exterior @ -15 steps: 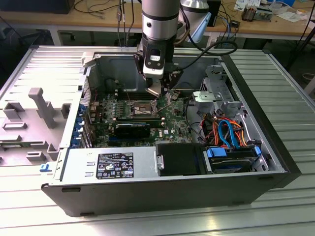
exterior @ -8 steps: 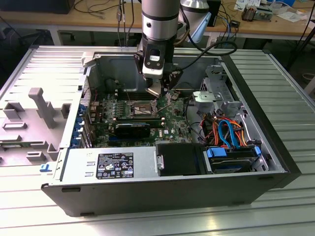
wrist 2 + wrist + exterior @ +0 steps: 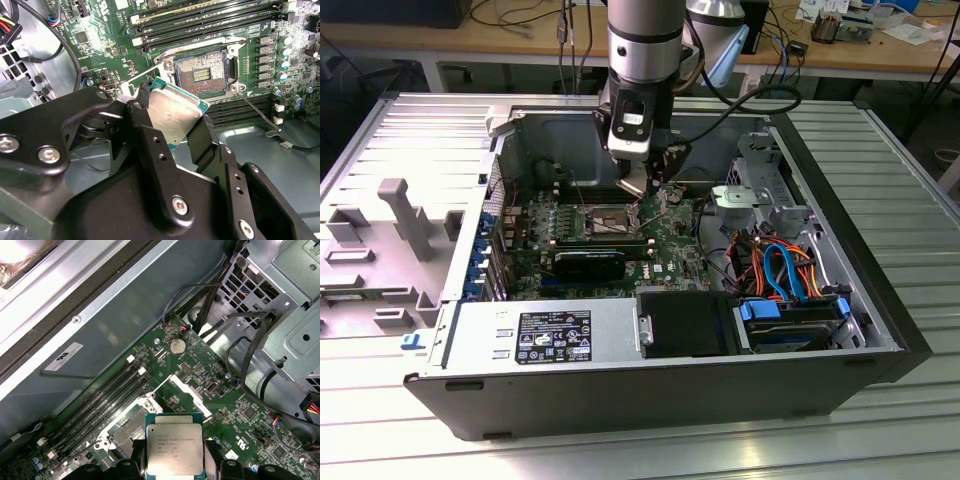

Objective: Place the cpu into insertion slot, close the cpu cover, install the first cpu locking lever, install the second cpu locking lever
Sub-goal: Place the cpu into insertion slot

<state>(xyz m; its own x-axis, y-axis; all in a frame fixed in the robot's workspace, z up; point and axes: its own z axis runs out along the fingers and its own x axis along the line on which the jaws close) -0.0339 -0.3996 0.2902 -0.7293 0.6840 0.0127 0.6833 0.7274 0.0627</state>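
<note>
Black gripper [image 3: 172, 120] is clamped on the cpu [image 3: 175, 112], silvery top up and tilted, held clear of the green motherboard [image 3: 107, 52]. Just beyond, the insertion slot [image 3: 202, 74] lies open, contacts bare. In the exterior view it's centre frame, inside the computer case [image 3: 670, 390].

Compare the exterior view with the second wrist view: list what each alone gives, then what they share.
Exterior view's own: the whole open computer case, its power supply and the blue drive bay. Second wrist view's own: the cpu, silvery top showing, clamped between the black fingers and not yet in the socket. Shared: the gripper, the green motherboard, its long memory slots and the empty insertion slot.
</note>
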